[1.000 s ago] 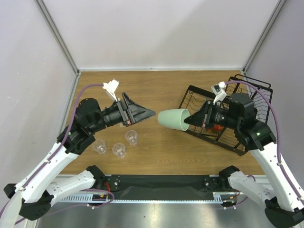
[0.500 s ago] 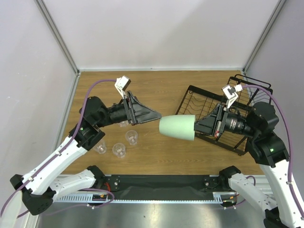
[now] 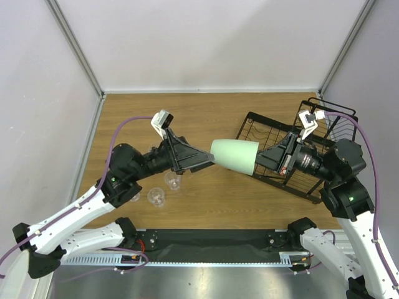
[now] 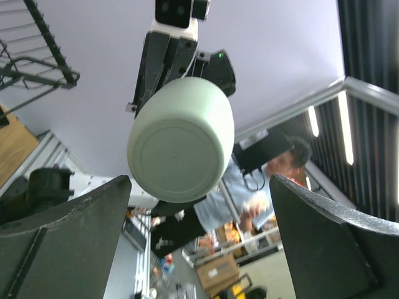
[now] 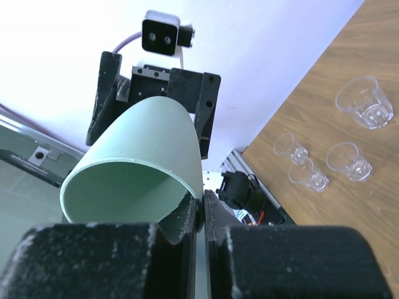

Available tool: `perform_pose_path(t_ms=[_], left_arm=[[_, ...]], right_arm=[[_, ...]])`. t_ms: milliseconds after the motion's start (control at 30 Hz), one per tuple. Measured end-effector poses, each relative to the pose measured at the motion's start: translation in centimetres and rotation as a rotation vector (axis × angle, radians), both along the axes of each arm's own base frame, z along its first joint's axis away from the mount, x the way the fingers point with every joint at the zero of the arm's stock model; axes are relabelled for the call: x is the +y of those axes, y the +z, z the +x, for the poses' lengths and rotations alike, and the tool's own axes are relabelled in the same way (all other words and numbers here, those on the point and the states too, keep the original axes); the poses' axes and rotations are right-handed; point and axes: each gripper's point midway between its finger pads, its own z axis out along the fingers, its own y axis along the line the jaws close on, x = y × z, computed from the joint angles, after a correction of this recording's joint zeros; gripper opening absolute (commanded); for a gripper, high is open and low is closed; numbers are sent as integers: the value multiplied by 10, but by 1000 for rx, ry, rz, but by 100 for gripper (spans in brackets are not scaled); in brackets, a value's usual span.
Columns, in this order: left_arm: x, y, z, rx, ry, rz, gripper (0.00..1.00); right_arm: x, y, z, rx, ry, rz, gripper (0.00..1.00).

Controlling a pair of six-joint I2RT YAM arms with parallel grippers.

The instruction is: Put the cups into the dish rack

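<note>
The pale mint-green cup (image 3: pixel 235 156) hangs on its side in the air over the middle of the table. My right gripper (image 3: pixel 260 161) is shut on its rim, one finger inside the cup (image 5: pixel 143 156) and one outside (image 5: pixel 202 212). My left gripper (image 3: pixel 206 159) faces it from the left and is open, with its fingertips close to the cup's base (image 4: pixel 181 146); in the left wrist view the base sits above the gap between the wide-apart fingers (image 4: pixel 62 243). Several clear tumblers (image 5: pixel 349 162) stand on the wood, two showing near the left arm (image 3: pixel 173 180). The black wire dish rack (image 3: pixel 249 124) is at the right.
The rack's taller basket section (image 3: pixel 336 115) rises at the far right, partly behind my right arm. Grey walls close in the table at the back and on both sides. The arm bases and a black strip (image 3: pixel 206 240) line the near edge.
My left arm has swung right and forward, bringing its open fingers up to the cup's base. My right arm has drawn back and up a little, with the cup still in its grip.
</note>
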Motion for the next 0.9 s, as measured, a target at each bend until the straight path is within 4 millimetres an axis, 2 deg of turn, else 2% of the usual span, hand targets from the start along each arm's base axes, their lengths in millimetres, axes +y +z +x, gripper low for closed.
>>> perform_pose_path(t_ms=[200,633,900], left_arm=[[5,12,8,15,72,-50,100],[-16,1,17,62,71,-31,99],[-16,9,17,57,76,-65,94]], right_arm=[[0,4,4,-10,-18,15,0],[-1,3,6,-10,-42,28,0],[2,-1,4,-3,-32,27,0]])
